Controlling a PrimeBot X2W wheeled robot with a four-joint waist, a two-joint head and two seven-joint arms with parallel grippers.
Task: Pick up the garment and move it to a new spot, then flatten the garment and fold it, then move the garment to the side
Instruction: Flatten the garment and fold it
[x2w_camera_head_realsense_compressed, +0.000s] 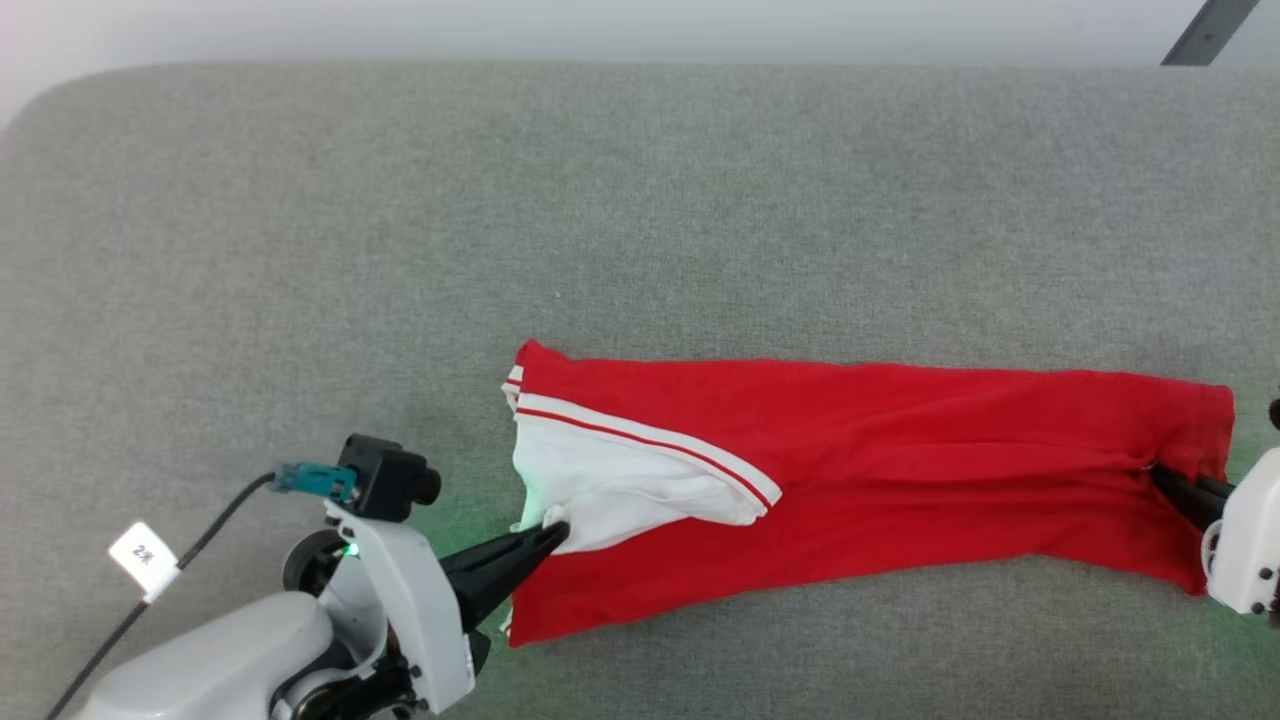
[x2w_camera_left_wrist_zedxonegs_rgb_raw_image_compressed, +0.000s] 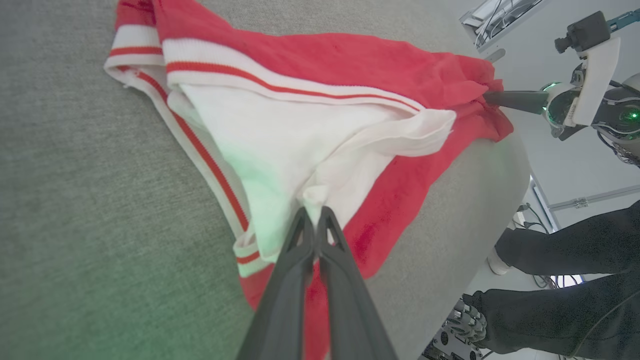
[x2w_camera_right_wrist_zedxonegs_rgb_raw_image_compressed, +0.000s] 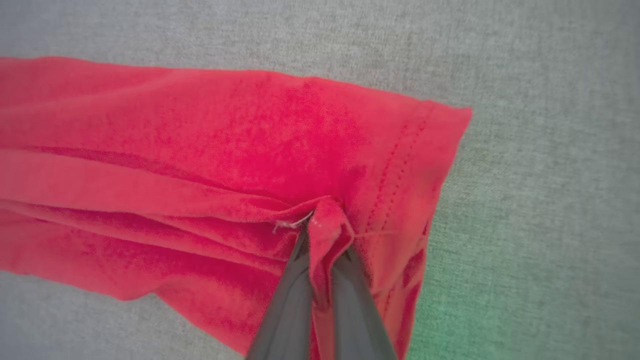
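Note:
The garment (x2w_camera_head_realsense_compressed: 900, 460) lies as a long red band across the grey surface, with a white sleeve (x2w_camera_head_realsense_compressed: 610, 490) and red-and-white trim at its left end. My left gripper (x2w_camera_head_realsense_compressed: 556, 533) is shut on a pinch of the white sleeve cloth (x2w_camera_left_wrist_zedxonegs_rgb_raw_image_compressed: 314, 192), seen close in the left wrist view at the gripper (x2w_camera_left_wrist_zedxonegs_rgb_raw_image_compressed: 315, 214). My right gripper (x2w_camera_head_realsense_compressed: 1158, 470) is shut on a fold of red cloth near the hemmed right end, shown in the right wrist view at the gripper (x2w_camera_right_wrist_zedxonegs_rgb_raw_image_compressed: 325, 239) and the garment (x2w_camera_right_wrist_zedxonegs_rgb_raw_image_compressed: 250, 150). Any lettering is hidden.
The grey padded surface (x2w_camera_head_realsense_compressed: 640, 200) stretches wide behind and to the left of the garment. Its front edge (x2w_camera_left_wrist_zedxonegs_rgb_raw_image_compressed: 480, 210) drops off in the left wrist view, where a person's dark-clad legs (x2w_camera_left_wrist_zedxonegs_rgb_raw_image_compressed: 565, 280) stand beside the robot's base.

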